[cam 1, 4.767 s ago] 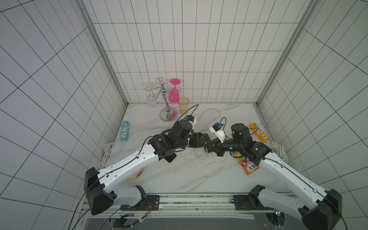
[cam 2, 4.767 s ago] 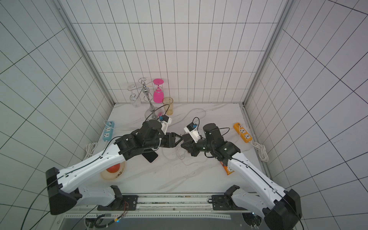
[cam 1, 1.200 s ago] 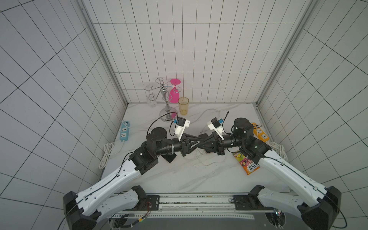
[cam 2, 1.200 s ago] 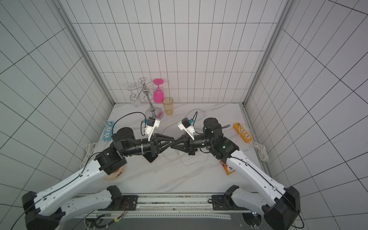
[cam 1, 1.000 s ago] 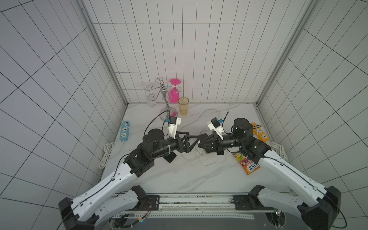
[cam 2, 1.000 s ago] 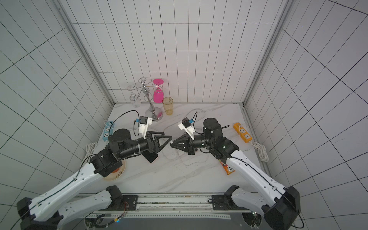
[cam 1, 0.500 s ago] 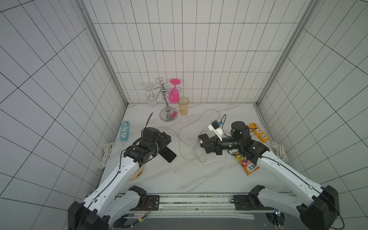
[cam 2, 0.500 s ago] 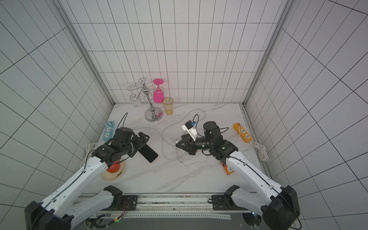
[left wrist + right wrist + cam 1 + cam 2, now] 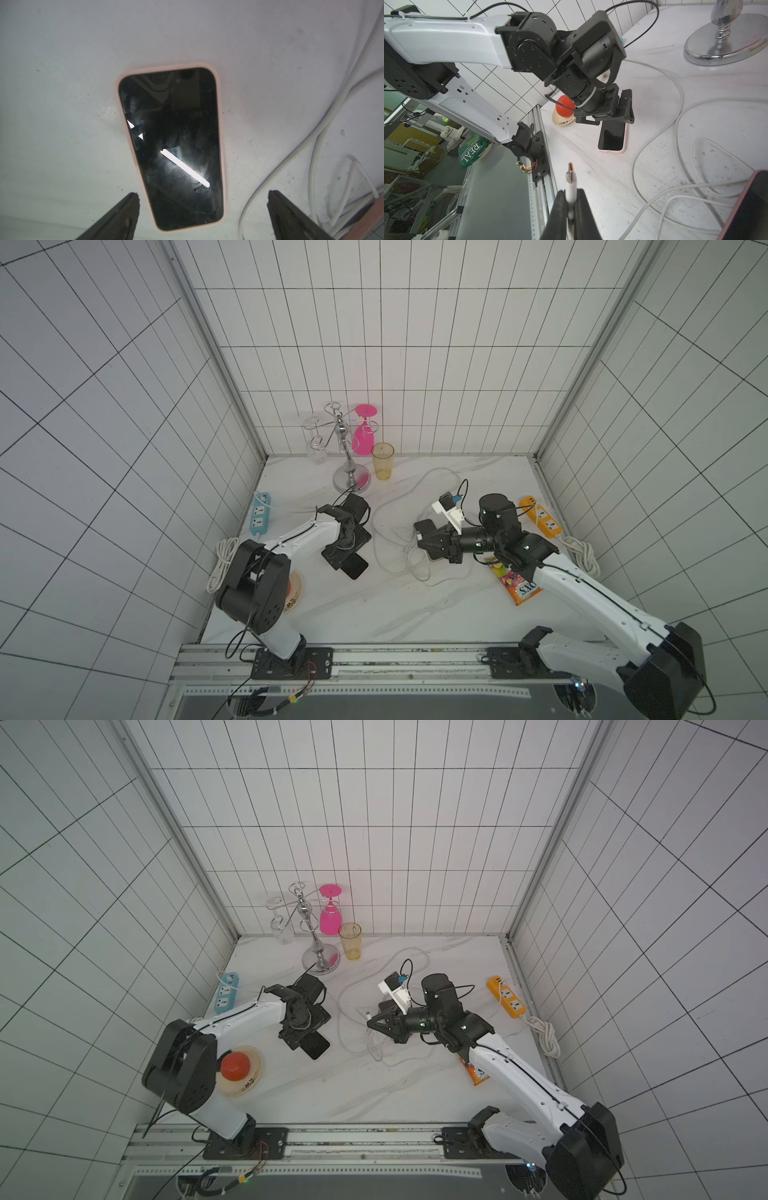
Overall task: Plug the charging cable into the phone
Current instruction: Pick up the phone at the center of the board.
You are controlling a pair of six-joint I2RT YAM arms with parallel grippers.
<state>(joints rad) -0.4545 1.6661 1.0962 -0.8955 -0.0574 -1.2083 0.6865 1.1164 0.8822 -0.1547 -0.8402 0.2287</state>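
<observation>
Nearest the rail, a plate [image 9: 245, 1088] carrying a red fruit [image 9: 235, 1065] sits by the left arm's base. Just beyond it the phone [image 9: 172, 145] lies flat, screen up, on the tabletop [image 9: 374, 614]. The left pincer [image 9: 202, 197] hangs over the phone's end, jaws wide apart, gripping nothing. Across from it, the right pincer [image 9: 570, 193] is clamped tight on the charging cable [image 9: 570, 182] just behind its plug, well apart from the phone. White loops of cable sprawl between them. At the far wall stands the glass stand [image 9: 349, 472].
</observation>
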